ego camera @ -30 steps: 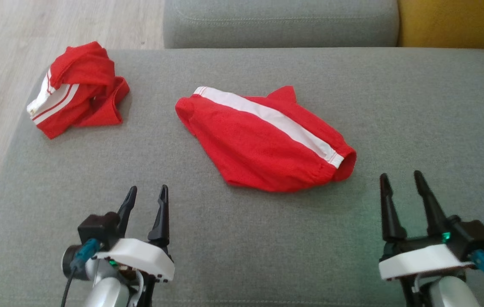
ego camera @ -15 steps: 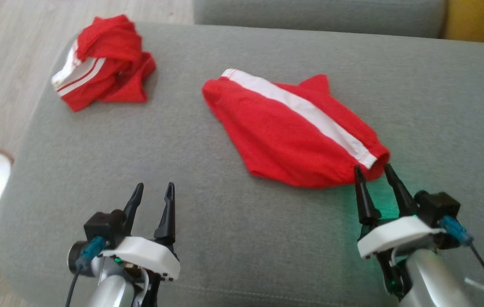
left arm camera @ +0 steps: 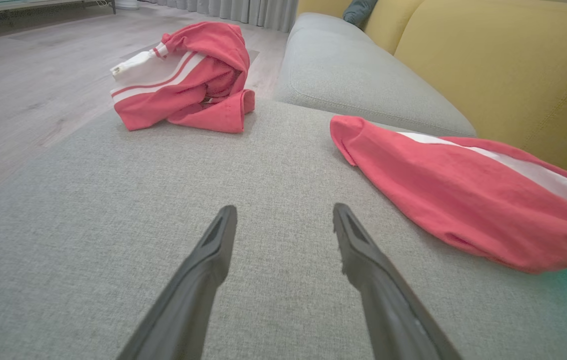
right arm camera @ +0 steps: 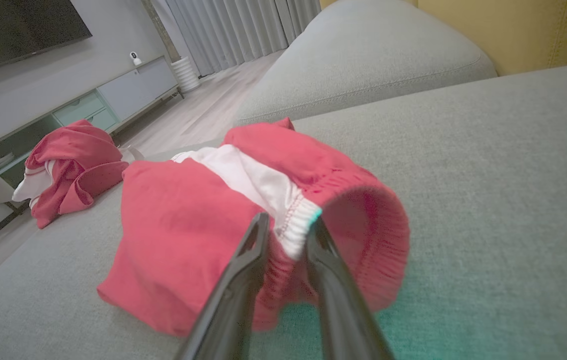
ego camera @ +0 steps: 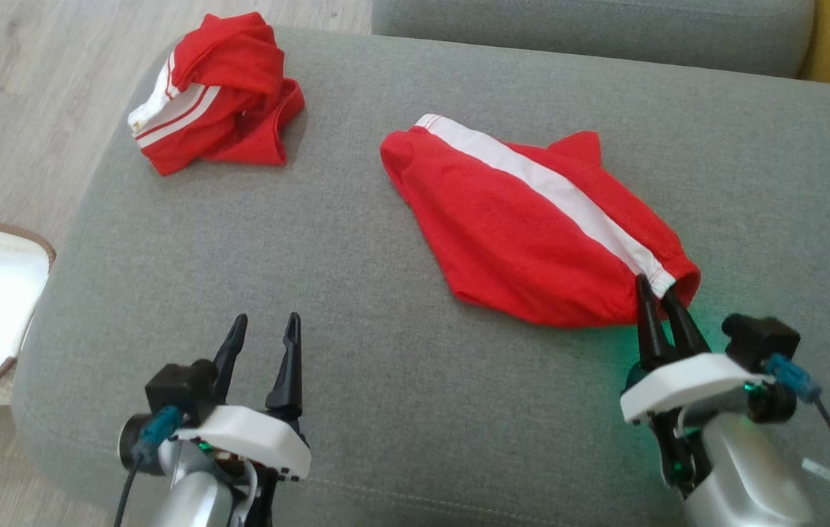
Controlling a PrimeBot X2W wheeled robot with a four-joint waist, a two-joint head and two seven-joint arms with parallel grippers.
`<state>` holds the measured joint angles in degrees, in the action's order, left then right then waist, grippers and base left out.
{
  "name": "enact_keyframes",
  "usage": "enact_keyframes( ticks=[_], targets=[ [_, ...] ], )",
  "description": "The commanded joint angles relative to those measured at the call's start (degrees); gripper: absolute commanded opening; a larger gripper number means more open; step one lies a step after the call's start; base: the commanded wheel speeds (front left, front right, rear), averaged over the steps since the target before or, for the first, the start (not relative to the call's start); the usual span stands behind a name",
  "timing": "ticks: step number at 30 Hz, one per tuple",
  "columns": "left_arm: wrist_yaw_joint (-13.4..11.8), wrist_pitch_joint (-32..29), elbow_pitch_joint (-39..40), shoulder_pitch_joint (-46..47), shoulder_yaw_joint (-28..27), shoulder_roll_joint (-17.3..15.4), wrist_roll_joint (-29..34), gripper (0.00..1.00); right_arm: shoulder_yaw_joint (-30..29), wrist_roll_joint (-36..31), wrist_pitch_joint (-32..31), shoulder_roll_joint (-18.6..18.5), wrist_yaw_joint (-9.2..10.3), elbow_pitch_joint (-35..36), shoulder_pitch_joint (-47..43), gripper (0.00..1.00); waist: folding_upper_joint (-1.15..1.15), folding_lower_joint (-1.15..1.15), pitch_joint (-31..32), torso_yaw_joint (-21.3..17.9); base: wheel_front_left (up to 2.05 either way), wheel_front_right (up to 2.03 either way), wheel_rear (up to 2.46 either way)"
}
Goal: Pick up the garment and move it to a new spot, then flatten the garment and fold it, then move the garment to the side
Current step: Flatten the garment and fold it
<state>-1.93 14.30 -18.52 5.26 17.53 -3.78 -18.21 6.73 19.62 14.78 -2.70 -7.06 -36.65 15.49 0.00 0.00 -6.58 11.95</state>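
Garment (ego camera: 532,227) long axis runs far-left to near-right, waistband (right arm camera: 363,220) end nearest you. Right gripper (ego camera: 654,287) pinches that hem, jaws narrow; left gripper (ego camera: 266,319) stands wide.

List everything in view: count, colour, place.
flat garment: one, red with a white stripe, spread mid-cushion
crumpled garment: one, red with white stripes, cushion's far left corner
seat cushion: one, grey, under both garments
sofa back: one, yellow, behind the seat
floor: one, pale wood, left of the cushion
TV cabinet: one, pale grey, by the wall
left gripper: one, dark fingers, open over bare cushion
right gripper: one, dark fingers, pinching the flat garment's waistband
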Motion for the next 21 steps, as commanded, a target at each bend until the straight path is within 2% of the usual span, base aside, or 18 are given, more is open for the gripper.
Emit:
enact_keyframes(
  ticks=[1,3,4,13,21],
  targets=[
    [0.36,0.70,1.58,1.85,-2.52,-0.08,0.67,1.00,1.20,0.13,0.22,-0.18,-0.43,1.49,3.52,0.28,0.00,0.00,0.15,-0.13,0.00,0.00,0.00],
    [0.40,0.70,1.54,1.68,-2.70,-0.04,0.83,1.00,1.00,0.01,0.22,-0.18,-0.43,1.88,3.92,0.14,0.00,0.00,0.33,-0.35,0.00,0.00,0.00],
    [0.41,0.70,1.48,1.57,-2.80,-0.02,0.90,1.00,1.00,0.03,0.22,-0.18,-0.43,2.25,3.95,0.00,0.00,0.00,0.49,-0.53,0.00,0.00,0.00],
    [0.78,0.70,1.43,0.58,-3.53,0.08,1.26,1.00,4.71,0.33,0.22,-0.18,-0.43,6.12,0.78,0.00,0.00,0.00,2.05,-3.44,0.00,0.00,0.00],
    [0.89,0.70,2.06,0.06,-3.92,0.26,1.37,1.00,5.71,-4.61,-2.99,-0.28,-0.43,9.82,-3.73,0.00,0.00,0.00,2.93,-7.24,0.00,0.00,0.00]
  ],
)
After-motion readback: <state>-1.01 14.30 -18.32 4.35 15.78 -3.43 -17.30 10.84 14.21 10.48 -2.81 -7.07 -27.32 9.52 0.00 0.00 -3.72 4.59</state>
